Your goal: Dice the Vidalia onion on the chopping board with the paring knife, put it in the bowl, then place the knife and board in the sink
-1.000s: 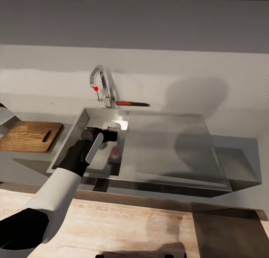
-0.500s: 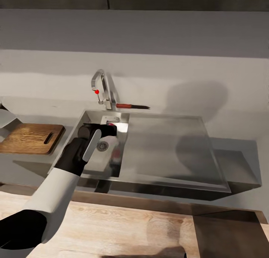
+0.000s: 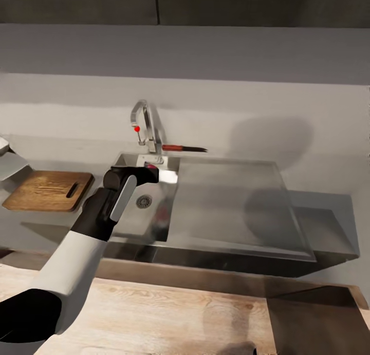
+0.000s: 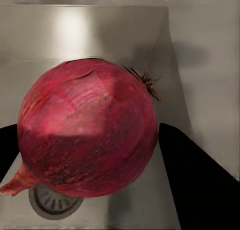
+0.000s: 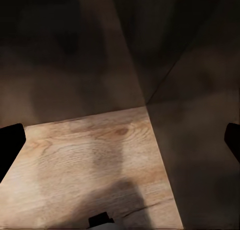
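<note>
Left end effector (image 4: 90,150) clamped on Vidalia onion (image 4: 87,130) above sink (image 3: 154,211), no legible writing

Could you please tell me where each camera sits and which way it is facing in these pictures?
Head view: high on the robot, looking forward and down at the sink, left arm reaching in.
Left wrist view: looking along dark fingers gripping the Vidalia onion over the drain.
Right wrist view: facing a wooden floor, fingers wide apart.
Head and left wrist views share the drain.
</note>
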### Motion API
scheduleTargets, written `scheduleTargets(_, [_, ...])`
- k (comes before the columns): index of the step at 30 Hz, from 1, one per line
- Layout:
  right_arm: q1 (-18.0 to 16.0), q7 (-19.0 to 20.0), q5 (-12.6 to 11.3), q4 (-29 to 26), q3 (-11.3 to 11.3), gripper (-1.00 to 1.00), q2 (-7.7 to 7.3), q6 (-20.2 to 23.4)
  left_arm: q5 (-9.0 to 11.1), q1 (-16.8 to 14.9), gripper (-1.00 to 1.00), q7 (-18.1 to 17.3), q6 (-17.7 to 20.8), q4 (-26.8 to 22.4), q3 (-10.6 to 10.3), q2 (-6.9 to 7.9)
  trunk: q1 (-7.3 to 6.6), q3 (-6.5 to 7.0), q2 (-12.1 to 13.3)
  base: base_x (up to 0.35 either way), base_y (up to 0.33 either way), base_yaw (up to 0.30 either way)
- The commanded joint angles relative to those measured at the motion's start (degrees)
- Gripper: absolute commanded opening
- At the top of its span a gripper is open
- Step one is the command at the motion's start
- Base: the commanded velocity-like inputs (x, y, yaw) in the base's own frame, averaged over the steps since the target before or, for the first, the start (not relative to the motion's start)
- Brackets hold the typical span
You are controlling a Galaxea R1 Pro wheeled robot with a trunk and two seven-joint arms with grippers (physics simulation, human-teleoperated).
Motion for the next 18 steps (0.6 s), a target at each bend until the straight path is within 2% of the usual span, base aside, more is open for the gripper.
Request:
scheduleTargets(1, [0.0, -0.3, 0.6, 0.0, -0.4, 1.0, 0.01, -0.1, 0.5, 0.0, -1.0, 0.5, 0.2, -0.1, -0.1, 0.02, 0.01, 0.0, -0.1, -0.219, 0.158, 0.0])
scheduleTargets(13, [0.0, -0.3, 0.6, 0.0, -0.4, 1.0, 0.01, -0.1, 0.5, 0.0, -1.0, 0.5, 0.2, -1.5, 0.0, 0.09, 0.01, 1.08, -0.1, -0.245, 0.185, 0.0])
scheduleTargets(18, [0.0, -0.3, 0.6, 0.0, -0.4, 1.0, 0.01, -0.1, 0.5, 0.0, -1.0, 0.5, 0.4, -3.8, 0.0, 0.86, 0.01, 1.54, -0.1, -0.081, 0.27, 0.0])
